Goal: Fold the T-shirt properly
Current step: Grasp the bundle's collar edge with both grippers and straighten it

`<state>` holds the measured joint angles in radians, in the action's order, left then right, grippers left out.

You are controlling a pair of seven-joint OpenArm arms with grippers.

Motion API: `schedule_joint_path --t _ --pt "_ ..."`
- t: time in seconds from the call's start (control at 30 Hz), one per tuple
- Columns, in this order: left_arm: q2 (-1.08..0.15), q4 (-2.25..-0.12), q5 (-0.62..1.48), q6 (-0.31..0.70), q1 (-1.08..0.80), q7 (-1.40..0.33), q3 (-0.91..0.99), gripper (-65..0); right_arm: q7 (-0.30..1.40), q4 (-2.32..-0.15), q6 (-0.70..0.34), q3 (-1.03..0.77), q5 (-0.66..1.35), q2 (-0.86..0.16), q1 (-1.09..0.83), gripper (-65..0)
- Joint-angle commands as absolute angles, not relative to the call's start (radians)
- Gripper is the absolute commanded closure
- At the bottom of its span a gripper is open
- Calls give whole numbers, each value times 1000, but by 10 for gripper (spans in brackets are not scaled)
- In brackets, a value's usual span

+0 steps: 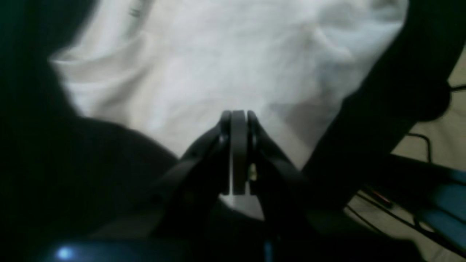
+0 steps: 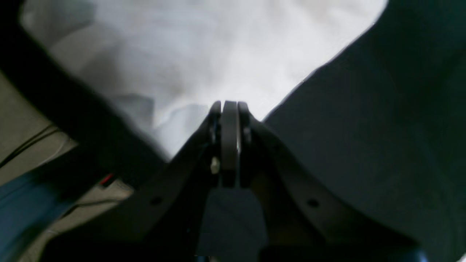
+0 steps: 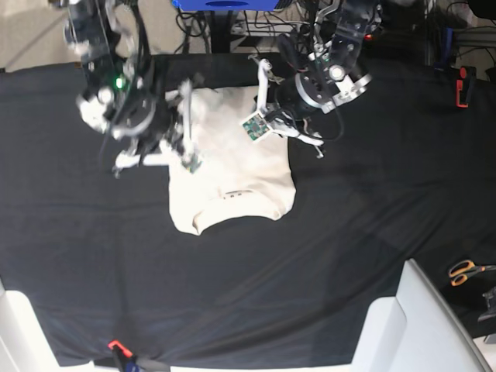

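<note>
The T-shirt (image 3: 232,174) lies in the upper middle of the base view on the counter (image 3: 349,256), which is draped in black cloth. It looks already narrowed, the collar with its small dark print facing the lower edge of the frame, and the far edge up between the two arms.

The left gripper (image 1: 238,113) shows its fingers (image 1: 225,120) pressed together at the centre of the left wrist view, with pale cloth right behind the tips. The right gripper (image 2: 229,103) looks the same in its own view, fingers (image 2: 215,109) together over the shirt's edge. Whether either pair has cloth pinched between them cannot be told; both views are blurred and no fabric shows in the slit.

If the step in hand is carrying the far edge toward the collar, it would go best with both arms level and moving at one pace, so the fold line stays straight across the shirt. The cotton is soft and will likely sag between the two holds, so keep it lightly taut and lay it down rather than dropping it.

Around it, orange-handled scissors (image 3: 465,271) lie at the right edge, well apart from the shirt. A white panel (image 3: 418,325) stands at the lower right, and cables and a blue frame (image 3: 225,4) crowd the top.
</note>
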<state>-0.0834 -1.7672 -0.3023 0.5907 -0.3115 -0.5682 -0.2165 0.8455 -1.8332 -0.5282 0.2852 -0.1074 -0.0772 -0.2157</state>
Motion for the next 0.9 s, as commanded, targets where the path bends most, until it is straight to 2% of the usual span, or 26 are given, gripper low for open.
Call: schedule_joint_path --t 0.0,0.1,0.27,0.43,0.67,0.87 --pt "-81 -1758 -294 582 -298 -552 -217 0 840 -1811 -527 285 -102 -68 -206 -3" --pt "-81 -1696 -294 582 -282 -550 -217 0 828 -1704 -527 280 -101 -59 -170 -3" --pt "-90 -1675 -294 582 -280 -550 -217 0 714 -1554 -527 269 -101 -64 -174 -3" --pt "-110 -1603 -294 582 -272 -550 -217 0 670 -1486 -529 216 -101 -68 -177 -3" --pt "-131 -1595 -292 582 -274 -549 -208 0 671 -1573 -530 205 -102 -90 -216 -3" --pt "-131 -1793 -291 582 -291 -552 -203 0 708 -1776 -522 197 -105 -97 -269 -3"
